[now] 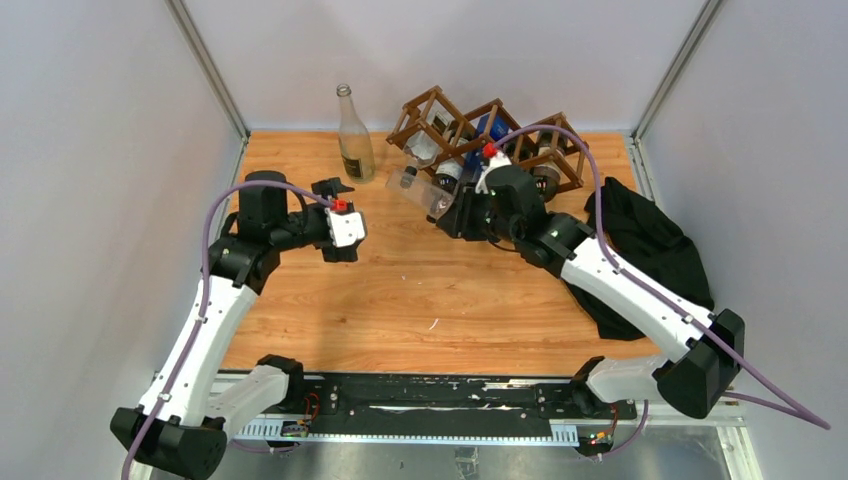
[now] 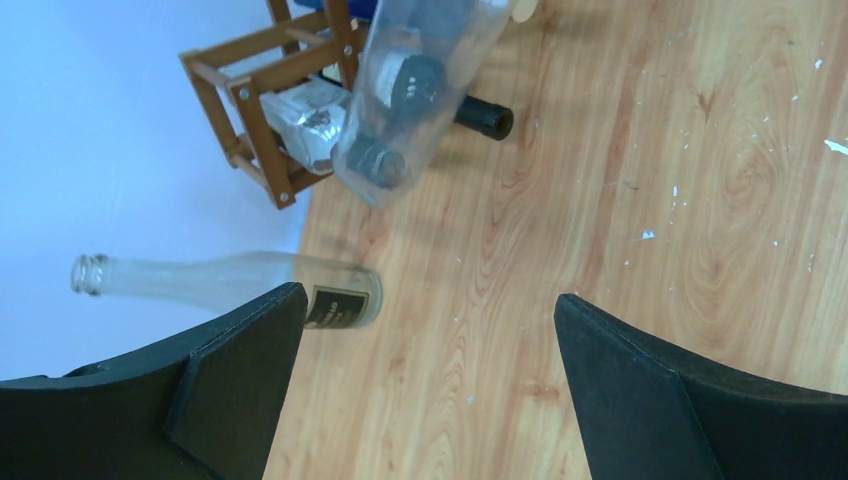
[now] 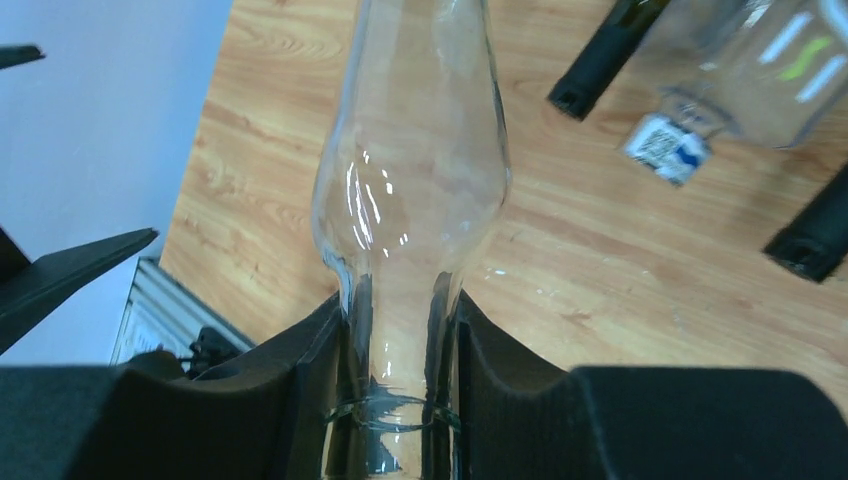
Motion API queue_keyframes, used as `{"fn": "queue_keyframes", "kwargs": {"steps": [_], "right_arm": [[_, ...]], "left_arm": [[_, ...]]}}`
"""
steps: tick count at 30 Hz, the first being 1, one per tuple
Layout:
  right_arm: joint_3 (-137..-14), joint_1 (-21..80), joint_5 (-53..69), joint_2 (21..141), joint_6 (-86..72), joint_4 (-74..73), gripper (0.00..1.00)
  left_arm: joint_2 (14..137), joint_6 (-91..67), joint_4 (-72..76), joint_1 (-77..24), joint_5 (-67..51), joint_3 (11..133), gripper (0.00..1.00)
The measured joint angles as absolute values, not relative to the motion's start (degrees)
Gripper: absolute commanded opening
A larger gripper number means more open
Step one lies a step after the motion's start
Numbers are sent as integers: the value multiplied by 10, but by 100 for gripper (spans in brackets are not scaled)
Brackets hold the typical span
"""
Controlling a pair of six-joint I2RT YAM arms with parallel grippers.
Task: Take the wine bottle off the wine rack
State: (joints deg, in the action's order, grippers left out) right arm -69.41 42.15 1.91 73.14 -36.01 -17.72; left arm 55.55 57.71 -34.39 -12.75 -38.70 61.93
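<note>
My right gripper (image 1: 462,212) is shut on the neck of a clear wine bottle (image 1: 425,190). The bottle hangs tilted above the table, just in front of the left end of the dark brown wine rack (image 1: 480,125). In the right wrist view both fingers (image 3: 320,390) press the glass neck, and the bottle (image 3: 410,180) widens away from them. Dark bottles still lie in the rack's cells. My left gripper (image 1: 338,218) hovers open over the table's left part, holding nothing. From the left wrist view (image 2: 430,330), the held bottle (image 2: 420,90) and the rack (image 2: 260,120) lie ahead.
An empty clear bottle with a dark label (image 1: 353,135) stands upright at the back, left of the rack. A black cloth (image 1: 640,250) lies on the right side of the table under my right arm. Dark bottle necks (image 3: 600,60) stick out of the rack.
</note>
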Motion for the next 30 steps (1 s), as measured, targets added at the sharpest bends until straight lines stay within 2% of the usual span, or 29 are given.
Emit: {"fn": "queue_keyframes", "kwargs": {"steps": [10,21,30], "right_arm": [[-697,515,34,775,-354,-185,0],[-763,581,38,826,-331,-205,0],[-797,623,56,876,-314,-217,0]], "left_arm": [[515,616,-344,-205,-349,567,100],[465,597,-356,-236,-349,497,100],[451,638,-364,-239,-344,482,85]]}}
